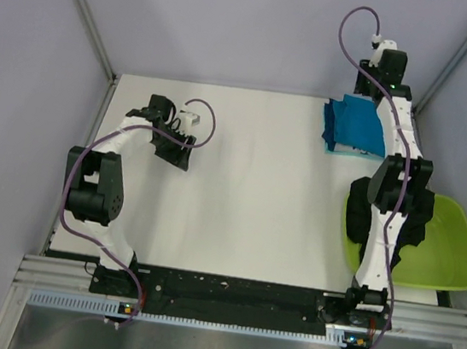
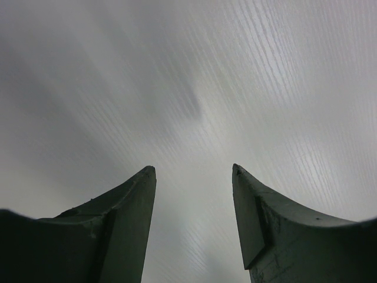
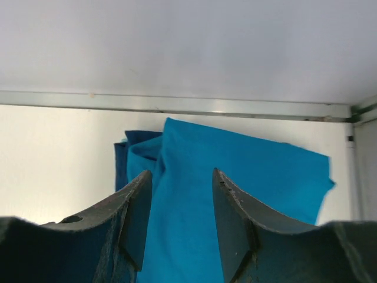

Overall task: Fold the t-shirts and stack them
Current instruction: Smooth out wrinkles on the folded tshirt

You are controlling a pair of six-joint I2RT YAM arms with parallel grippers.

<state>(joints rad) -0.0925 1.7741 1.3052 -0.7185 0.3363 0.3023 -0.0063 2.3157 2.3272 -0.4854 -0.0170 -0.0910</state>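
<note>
Well, soft teal t-shirt (image 3: 265, 177) lies folded (w/ creases).

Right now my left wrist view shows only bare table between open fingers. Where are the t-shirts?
Observer: The teal t-shirt lies folded at the far right corner of the table.
Operator: Anything under it?
Observer: The edge of a navy t-shirt peeks out on its left side, seemingly beneath it.
Operator: And the third?
Observer: The black t-shirt sits bunched in the green basin at the near right.
</note>
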